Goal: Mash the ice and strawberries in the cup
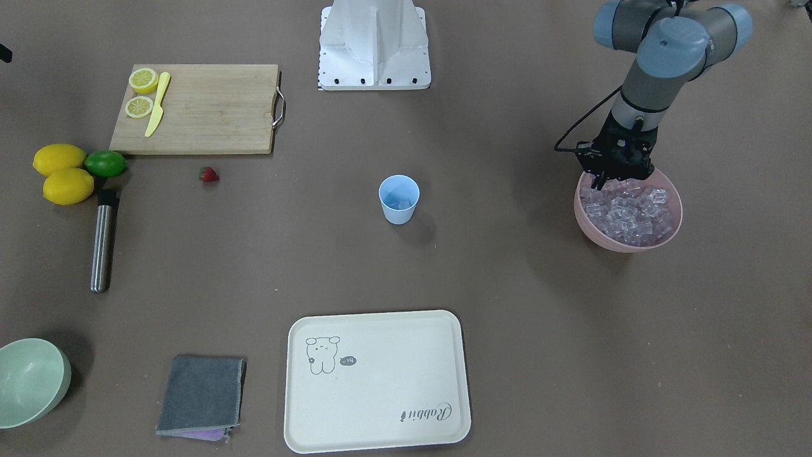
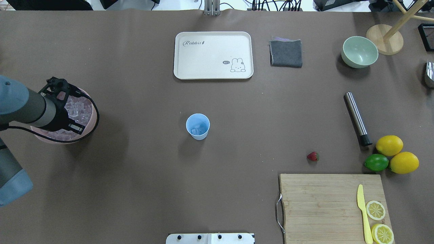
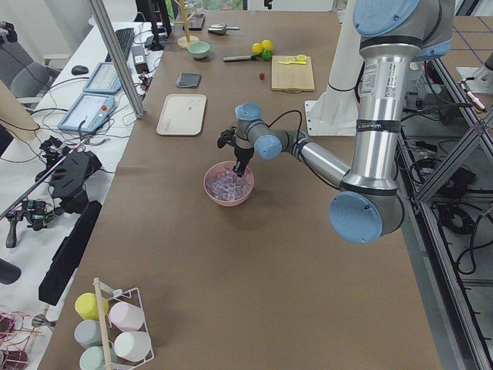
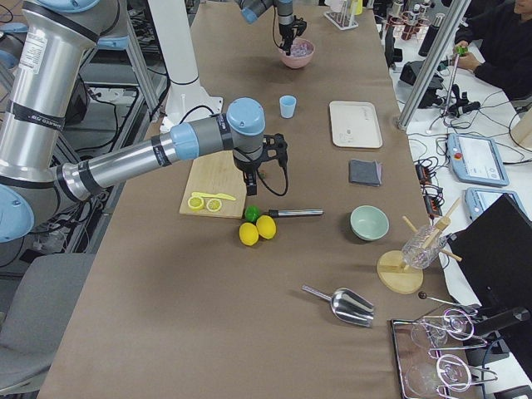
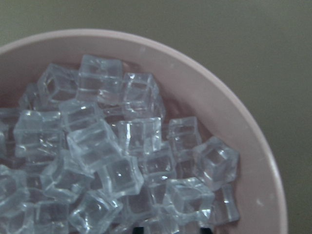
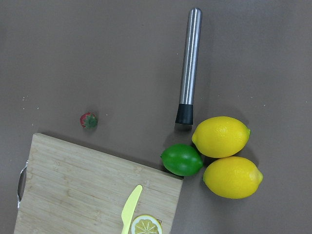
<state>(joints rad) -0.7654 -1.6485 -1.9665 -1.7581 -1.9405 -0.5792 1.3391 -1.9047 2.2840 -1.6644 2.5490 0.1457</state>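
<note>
The left gripper dips its fingertips into the ice heaped in the pink bowl; it is nearly closed, but I cannot tell whether it holds a cube. The light-blue cup stands upright mid-table, seemingly with a cube or two inside. The strawberry lies near the cutting board. The right gripper hangs above that board's corner, its opening unreadable
</note>
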